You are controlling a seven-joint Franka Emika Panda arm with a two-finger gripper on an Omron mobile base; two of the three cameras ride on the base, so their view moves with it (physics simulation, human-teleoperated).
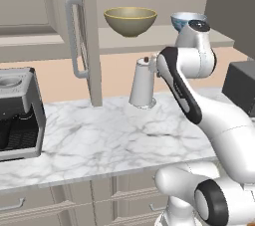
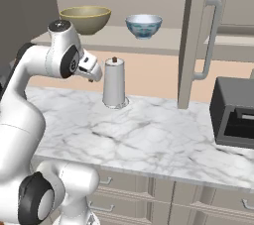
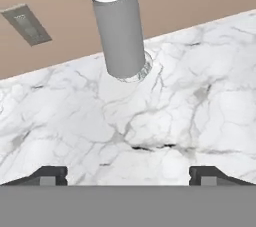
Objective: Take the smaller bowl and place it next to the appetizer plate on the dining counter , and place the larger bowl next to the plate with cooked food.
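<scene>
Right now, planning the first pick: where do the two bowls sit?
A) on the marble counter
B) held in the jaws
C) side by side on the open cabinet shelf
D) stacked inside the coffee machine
C: the smaller bowl and the larger bowl stand apart on the shelf above the counter.

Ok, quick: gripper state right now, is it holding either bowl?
Gripper: open, fingers wide apart over the marble counter, holding nothing.

The worktop point(image 3: 200, 96) is polished white marble with grey veins, the paper-towel roll point(image 3: 120, 26) matt white, and both bowls point(image 1: 130, 21) look smoothly glazed.
</scene>
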